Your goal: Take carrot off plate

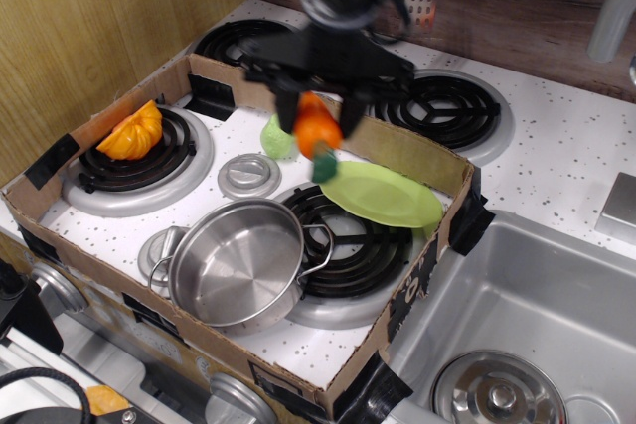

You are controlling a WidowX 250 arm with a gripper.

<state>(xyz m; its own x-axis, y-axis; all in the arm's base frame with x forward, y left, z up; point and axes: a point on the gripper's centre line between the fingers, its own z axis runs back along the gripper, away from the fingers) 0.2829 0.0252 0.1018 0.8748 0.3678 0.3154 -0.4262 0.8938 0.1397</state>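
Note:
My gripper [316, 124] is shut on the carrot [317, 133], a small orange toy with a dark green top pointing down. It holds the carrot in the air, above the stove top and to the left of the plate. The lime-green plate [383, 193] lies bare on the front right burner, against the cardboard wall. The carrot no longer touches the plate.
A steel pot [238, 260] stands at the front of the cardboard tray [388, 146]. An orange wedge fruit [132, 131] lies on the left burner. A light green toy [274, 138] sits partly behind the gripper. A sink [527, 335] is to the right.

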